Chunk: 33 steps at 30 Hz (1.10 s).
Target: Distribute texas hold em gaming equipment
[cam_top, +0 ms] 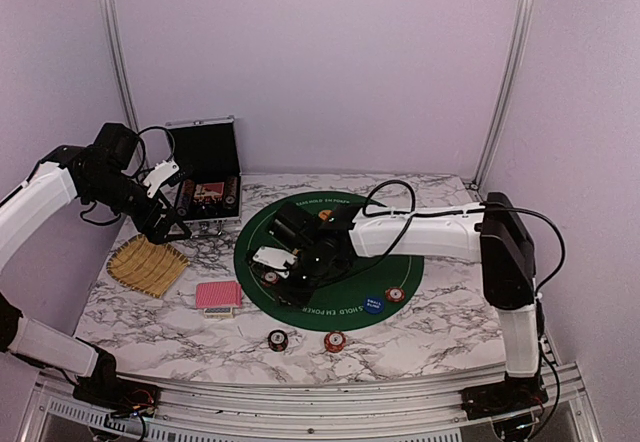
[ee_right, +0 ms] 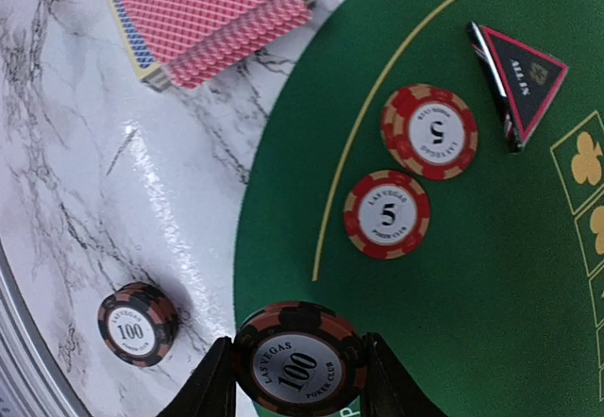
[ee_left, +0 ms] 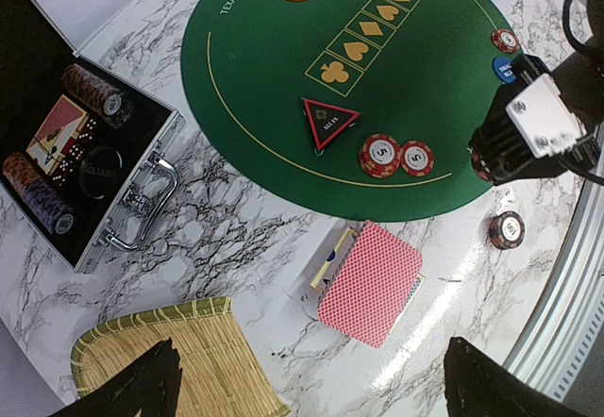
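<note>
Marbled surface (cam_top: 450, 312): we've the dark chip (ee_right: 300, 356) clasped in our right end effector (ee_right: 300, 381); left end effector (cam_top: 170, 227) released, well apart.

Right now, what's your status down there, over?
Left tool open, empty. Right tool shut on dark 100 chip, over mat edge. Two red 5 chips nearby.
</note>
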Each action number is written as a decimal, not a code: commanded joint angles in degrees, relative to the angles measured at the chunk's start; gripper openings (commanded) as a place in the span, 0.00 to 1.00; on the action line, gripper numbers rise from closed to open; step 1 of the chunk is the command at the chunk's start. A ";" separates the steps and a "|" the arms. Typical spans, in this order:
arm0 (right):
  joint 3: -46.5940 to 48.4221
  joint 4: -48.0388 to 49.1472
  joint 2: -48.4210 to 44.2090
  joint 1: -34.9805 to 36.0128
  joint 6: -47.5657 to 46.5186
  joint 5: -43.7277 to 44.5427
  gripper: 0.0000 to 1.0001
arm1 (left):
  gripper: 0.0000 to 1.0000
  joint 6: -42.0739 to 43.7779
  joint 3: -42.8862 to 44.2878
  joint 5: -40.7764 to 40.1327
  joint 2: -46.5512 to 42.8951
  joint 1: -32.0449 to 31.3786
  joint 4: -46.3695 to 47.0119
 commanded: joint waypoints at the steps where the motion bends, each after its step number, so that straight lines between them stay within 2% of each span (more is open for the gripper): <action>1: 1.87 0.87 2.16 -2.15 2.06 1.49 0.01 | 0.99 0.55 1.07 0.52 -1.01 -0.24 -1.45; 14: 2.45 1.93 6.81 -3.38 1.59 -1.79 0.07 | 0.99 0.57 1.19 0.55 -0.81 -0.23 -1.45; 18: 2.06 2.10 7.29 -3.38 1.61 -2.02 0.20 | 0.99 0.53 1.37 0.62 -0.78 -0.19 -1.45; 22: 1.52 2.11 6.91 -3.38 1.53 -1.74 0.39 | 0.99 0.53 1.56 0.57 -0.78 -0.24 -1.45; 27: 1.36 1.83 6.18 -3.44 1.46 -0.62 0.55 | 0.99 0.58 1.61 0.70 -0.76 -0.19 -1.44; 33: 2.59 0.57 3.70 -3.40 1.34 1.31 0.57 | 0.99 0.49 1.42 0.86 -0.84 -0.23 -1.45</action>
